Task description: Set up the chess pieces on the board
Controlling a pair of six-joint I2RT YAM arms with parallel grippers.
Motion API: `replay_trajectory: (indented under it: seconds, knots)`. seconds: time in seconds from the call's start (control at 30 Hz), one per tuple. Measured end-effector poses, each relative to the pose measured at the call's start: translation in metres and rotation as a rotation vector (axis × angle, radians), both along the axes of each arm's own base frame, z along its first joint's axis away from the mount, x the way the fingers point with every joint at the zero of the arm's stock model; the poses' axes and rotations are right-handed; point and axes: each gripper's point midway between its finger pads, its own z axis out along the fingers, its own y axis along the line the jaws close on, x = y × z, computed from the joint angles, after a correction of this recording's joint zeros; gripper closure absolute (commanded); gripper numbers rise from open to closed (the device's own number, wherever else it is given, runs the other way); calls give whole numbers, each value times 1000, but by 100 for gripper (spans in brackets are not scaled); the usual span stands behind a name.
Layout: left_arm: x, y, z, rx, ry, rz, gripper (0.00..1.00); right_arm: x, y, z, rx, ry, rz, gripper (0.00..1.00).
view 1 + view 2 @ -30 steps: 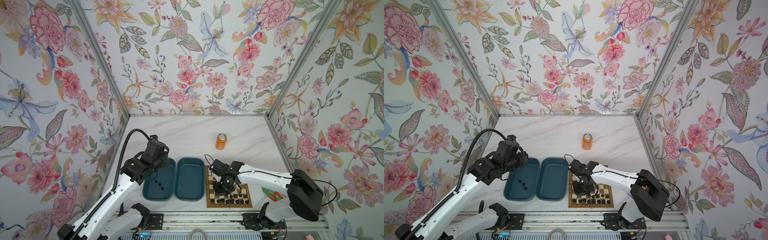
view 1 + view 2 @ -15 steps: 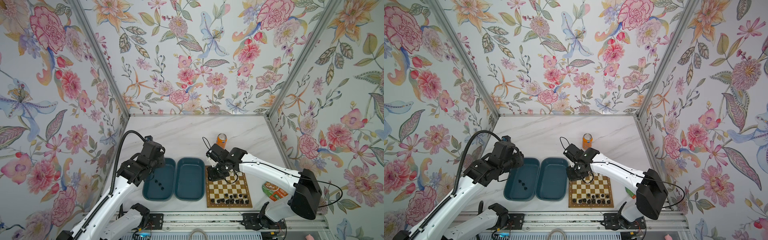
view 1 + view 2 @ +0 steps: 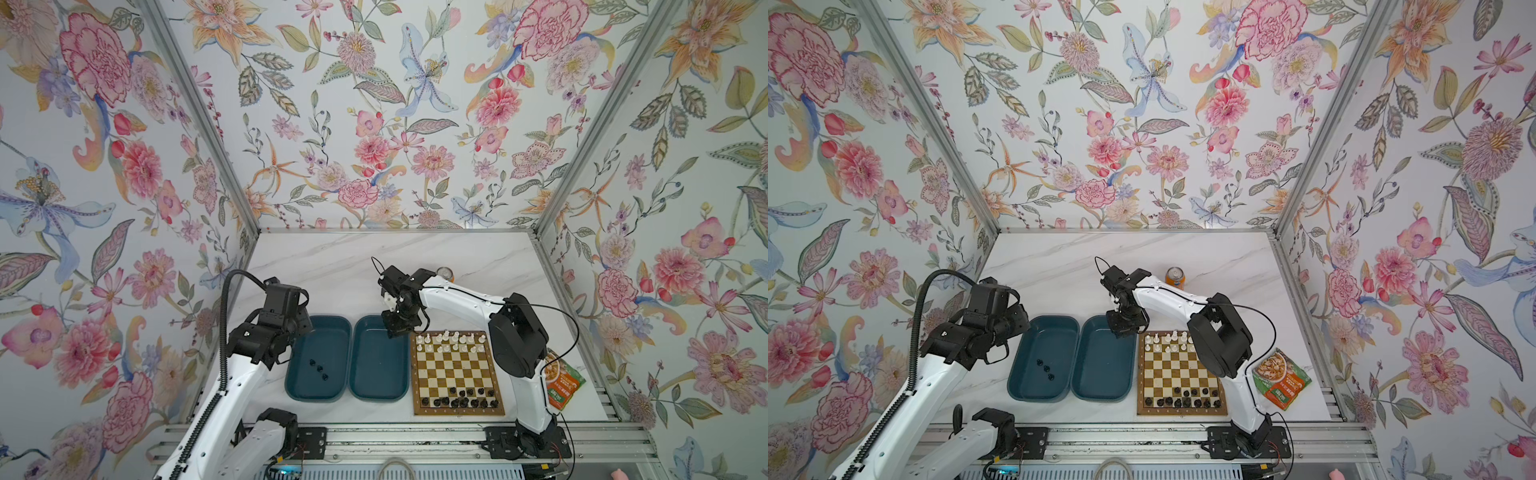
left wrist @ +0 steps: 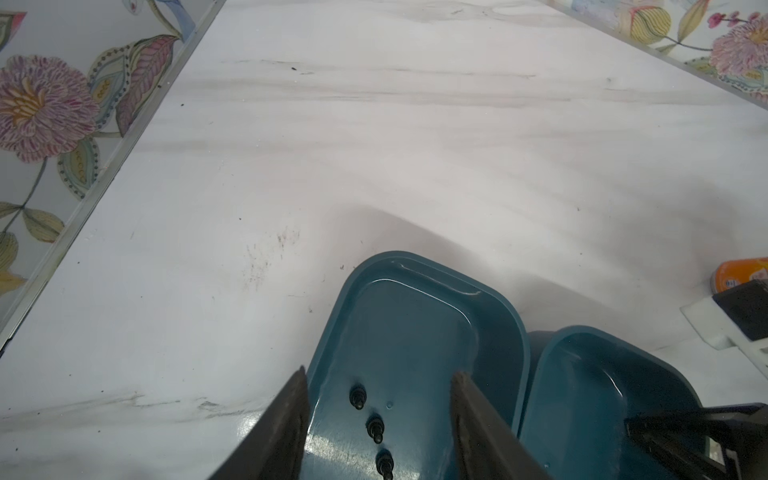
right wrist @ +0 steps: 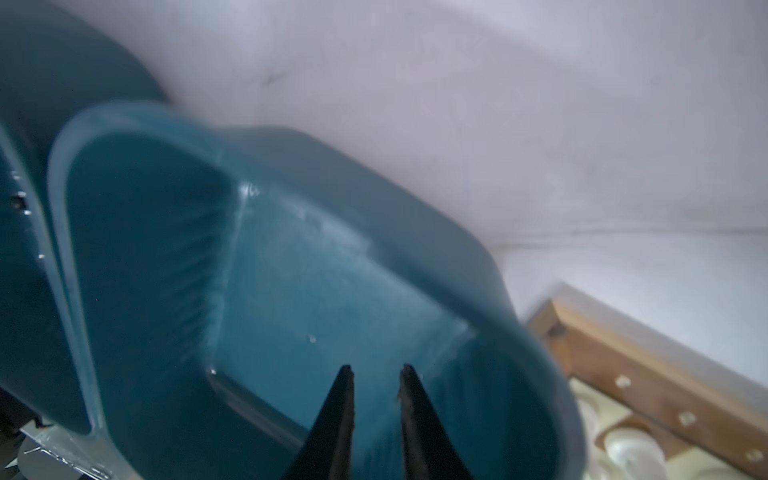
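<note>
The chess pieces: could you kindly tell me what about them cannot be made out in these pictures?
- White pieces: too small in both top views to tell their kinds; in a top view the right arm hides the board's far right corner.
- Right wrist view: they are blurred and cut by the edge.
- Left wrist view: the lowest black piece is cut off.

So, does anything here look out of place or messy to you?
Three black chess pieces sit in the blue tray farther from the board, and the board's near black rows look incomplete. A snack packet beside the board and an orange can behind it have nothing to do with chess.
</note>
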Motion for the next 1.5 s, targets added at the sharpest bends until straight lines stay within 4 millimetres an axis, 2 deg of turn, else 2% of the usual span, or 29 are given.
replay_trajectory:
  seconds: [0.17,0.37,0.53,0.8,0.9,1.07,1.13,1.23,1.33,1.43,1.5]
  knots:
    - [7,25,-10,-26,13,94,43,49,20,-4,29,-21,-42,77]
    - [18,38,-22,-60,32,139,43,122,32,5,89,-103,-111,75]
    - [24,46,-31,-73,51,162,43,178,18,9,140,-162,-195,74]
    - [19,51,-44,-92,78,182,43,238,-6,10,226,-233,-330,65]
    - [18,51,-48,-92,83,183,42,255,-4,23,284,-287,-339,58]
    - [8,53,-63,-92,119,196,42,273,11,52,389,-383,-309,47]
    - [1,54,-71,-92,139,203,42,275,15,62,417,-401,-295,39]
    - [-8,55,-81,-90,166,208,41,273,20,89,465,-436,-267,33]
    - [-12,56,-85,-90,183,213,42,267,21,138,517,-496,-241,32]
    - [-12,58,-88,-91,195,222,45,252,20,201,575,-581,-205,32]
    - [-13,58,-95,-92,225,224,46,235,19,243,611,-636,-177,32]
